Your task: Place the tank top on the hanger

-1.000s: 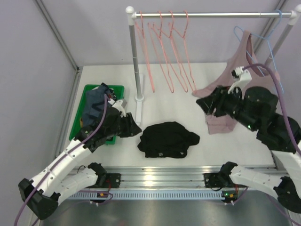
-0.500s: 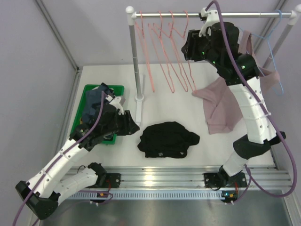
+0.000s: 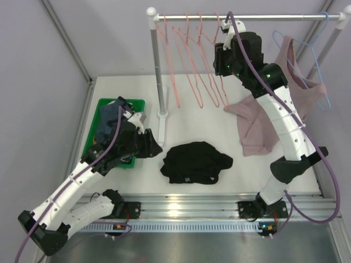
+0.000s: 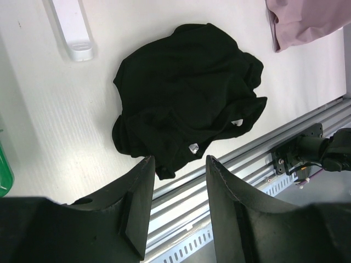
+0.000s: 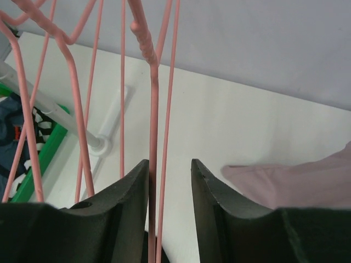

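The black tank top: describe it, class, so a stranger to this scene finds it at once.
On the white table, near the middle of its front edge, lies the tank top in a crumpled heap. It alone is black: the pink top hangs to its right, the blue-grey garment sits in the green bin to its left.

The crumpled black soft-fabric tank top (image 4: 186,93) is lying on the white table (image 4: 60,137). The left gripper (image 4: 180,164) is hovering beside its left edge, fingers spread apart. A dusty-pink garment (image 4: 307,22) is showing at upper right.
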`<state>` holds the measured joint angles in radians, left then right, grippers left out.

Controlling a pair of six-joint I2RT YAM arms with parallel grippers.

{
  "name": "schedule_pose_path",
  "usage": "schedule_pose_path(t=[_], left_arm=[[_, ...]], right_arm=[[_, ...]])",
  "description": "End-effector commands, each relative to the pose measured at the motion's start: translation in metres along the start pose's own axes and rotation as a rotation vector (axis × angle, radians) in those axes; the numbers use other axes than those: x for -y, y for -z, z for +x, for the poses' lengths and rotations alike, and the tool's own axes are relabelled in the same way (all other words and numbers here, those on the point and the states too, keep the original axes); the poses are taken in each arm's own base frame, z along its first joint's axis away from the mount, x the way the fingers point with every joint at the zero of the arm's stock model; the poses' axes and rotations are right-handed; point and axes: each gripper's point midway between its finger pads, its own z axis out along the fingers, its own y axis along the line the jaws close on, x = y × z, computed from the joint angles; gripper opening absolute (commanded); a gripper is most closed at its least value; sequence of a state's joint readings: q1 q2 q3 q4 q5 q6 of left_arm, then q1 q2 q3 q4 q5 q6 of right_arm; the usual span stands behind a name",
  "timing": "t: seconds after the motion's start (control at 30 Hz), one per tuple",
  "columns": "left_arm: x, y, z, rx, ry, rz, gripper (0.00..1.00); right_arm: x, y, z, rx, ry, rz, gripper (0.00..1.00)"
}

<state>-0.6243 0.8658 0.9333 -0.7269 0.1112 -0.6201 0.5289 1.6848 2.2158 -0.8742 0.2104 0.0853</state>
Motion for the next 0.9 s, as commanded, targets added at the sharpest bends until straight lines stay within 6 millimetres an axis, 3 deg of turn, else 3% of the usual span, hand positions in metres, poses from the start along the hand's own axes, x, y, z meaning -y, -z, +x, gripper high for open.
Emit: schedule_pose_path(t=[0.0,0.23,0.4,0.57,0.73,0.87], left_arm=[[0.004,0.006,-0.006,0.026,-0.008,0.018,0.47],[0.003,0.006,-0.004,0.024,0.004,0.016,0.47],[0.002,0.006,-0.004,0.027,0.014,0.012,0.47],[0.002,0.006,-0.003,0.027,0.02,0.01,0.47],[0.002,0.007,-0.004,0.033,0.024,0.012,0.47],[0.001,0.006,-0.002,0.027,0.028,0.01,0.46]], right_arm=[[0.003,-0.008,-0.005,0.035,0.025,0.031,0.35],[-0.001,-0.016,0.004,0.02,0.043,0.036,0.33],[0.001,-0.016,0.004,0.023,0.051,0.06,0.22],[0.005,-0.017,0.005,0.018,0.055,0.085,0.01],[0.009,-0.011,-0.001,0.038,0.048,0.106,0.0],[0.014,0.003,-0.018,0.093,0.034,0.116,0.0]])
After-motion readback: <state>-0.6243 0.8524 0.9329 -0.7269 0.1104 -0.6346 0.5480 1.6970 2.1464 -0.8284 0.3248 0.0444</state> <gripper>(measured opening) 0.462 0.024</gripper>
